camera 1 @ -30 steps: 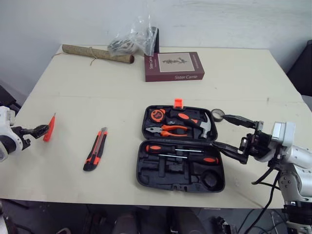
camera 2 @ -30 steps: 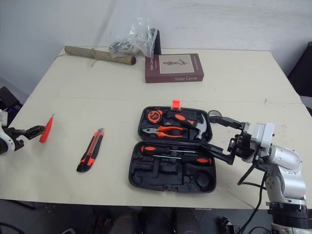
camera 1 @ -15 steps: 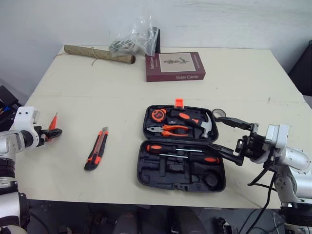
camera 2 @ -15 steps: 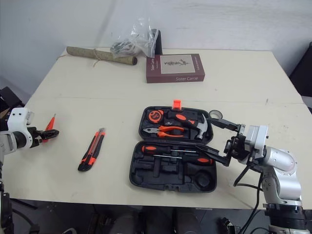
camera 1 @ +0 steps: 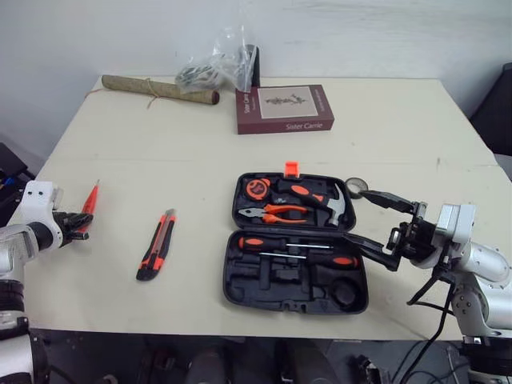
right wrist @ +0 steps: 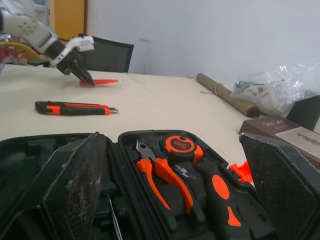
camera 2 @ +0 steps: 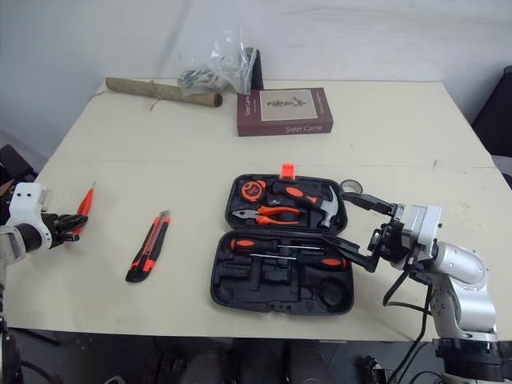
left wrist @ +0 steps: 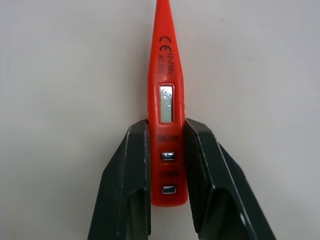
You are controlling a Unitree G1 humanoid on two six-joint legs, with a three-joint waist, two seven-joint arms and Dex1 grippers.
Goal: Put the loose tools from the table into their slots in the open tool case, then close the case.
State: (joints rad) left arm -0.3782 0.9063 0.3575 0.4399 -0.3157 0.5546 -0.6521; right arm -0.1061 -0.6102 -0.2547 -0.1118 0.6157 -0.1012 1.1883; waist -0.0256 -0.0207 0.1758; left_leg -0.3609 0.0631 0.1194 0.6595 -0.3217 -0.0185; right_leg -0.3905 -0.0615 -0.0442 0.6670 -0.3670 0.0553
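A: Cream table (camera 1: 384, 128), white wall behind, book (camera 1: 284, 108) at the far side. Change?
B: Left gripper (left wrist: 167, 125) has closed in; its jaws now pinch the tester pen (left wrist: 166, 105) between them. Lift comes next, I'd say.
A: Right gripper (camera 1: 360, 216)?
B: Spread wide, empty. Tool case (camera 1: 296, 280) just ahead of those jaws; 1 knife (camera 1: 157, 244) loose, well apart from both.

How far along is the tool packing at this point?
Done: pliers, hammer, tape measure and screwdrivers sit in the open case. In hand: left gripper clamps the red tester pen; right gripper hangs open beside the case. Left: slotting it, the utility knife and tape roll, then closing.
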